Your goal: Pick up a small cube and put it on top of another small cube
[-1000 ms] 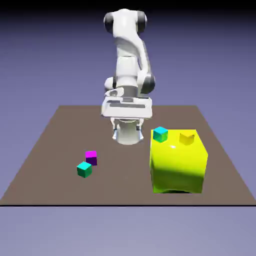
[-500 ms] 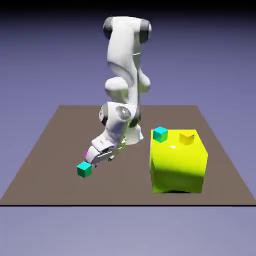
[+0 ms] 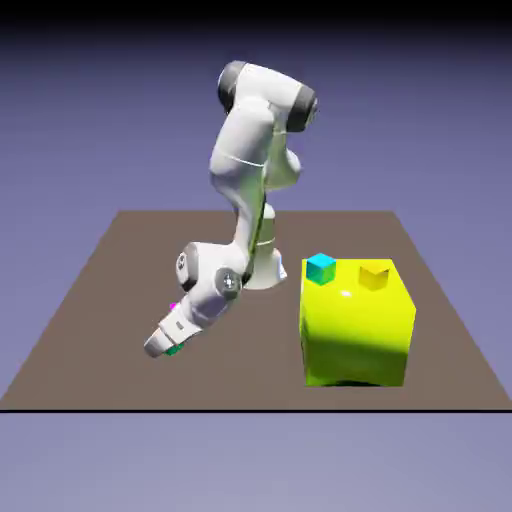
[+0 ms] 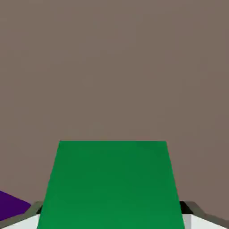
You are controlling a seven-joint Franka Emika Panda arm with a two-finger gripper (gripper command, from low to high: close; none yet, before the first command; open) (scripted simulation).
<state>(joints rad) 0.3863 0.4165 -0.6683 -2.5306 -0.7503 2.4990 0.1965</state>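
A small green cube (image 4: 112, 183) fills the lower half of the hand view, sitting on the brown table. My gripper (image 4: 112, 210) is open, with one grey fingertip (image 4: 36, 207) at each side of the cube. In the exterior view the tilted hand covers nearly all of this cube (image 3: 174, 350), and my gripper (image 3: 160, 348) is low at the table, left of the middle. Only a sliver of a magenta cube (image 3: 173, 307) peeks out behind the hand; its purple side (image 4: 11, 205) shows at the hand view's lower left.
A large yellow block (image 3: 358, 335) stands at the exterior view's right. A small cyan cube (image 3: 320, 267) and a small yellow-orange cube (image 3: 374, 275) rest on its top. The brown table (image 3: 100, 290) ends in a near edge just below the block.
The arm has swung down toward the exterior view's left, and the hand has dropped over the green cube, which has stayed in place. The magenta cube is now almost hidden.
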